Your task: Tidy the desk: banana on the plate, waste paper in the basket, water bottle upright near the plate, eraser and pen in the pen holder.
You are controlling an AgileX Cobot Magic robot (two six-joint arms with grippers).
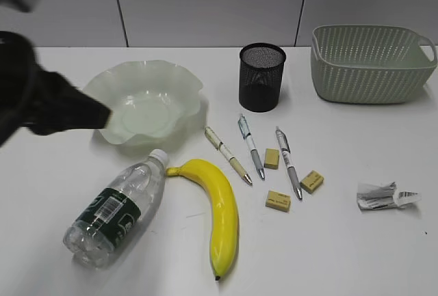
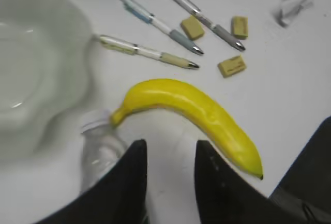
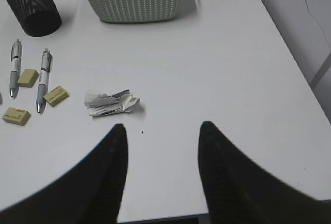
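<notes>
Risk first, judged from the layout: rolling. Lying flat on the tabletop (image 1: 356, 255), the water bottle (image 1: 116, 208) likely spins away under an off-centre pinch, and with its cap touching the banana (image 1: 217, 212) stem, likely drags the fruit along. Curved banana likewise prone to pivoting if taken near one end. Plate (image 1: 147, 101) light and ruffled, apt to slide at a nudge from the arm looming at 9 o'clock in the exterior view. Three pens lying close among three erasers, so easily scattered by a wide approach. Waste paper (image 3: 111, 103) small and springy, easily pushed instead of pinched.

Basket (image 1: 369, 63) at 1 o'clock on the tabletop, pen holder (image 1: 261, 76) at 12, plate at 10, bottle at 7, banana at 6, pens and erasers near centre, paper at 4.

Left gripper (image 2: 170, 167) released, holding nothing, hovering; banana just ahead from 12 to 2 o'clock, bottle cap at 10, plate farther out at 10.

Right gripper (image 3: 161, 136) released and empty too; waste paper near at 11 o'clock, basket well apart at 12, pen holder far at 10.
</notes>
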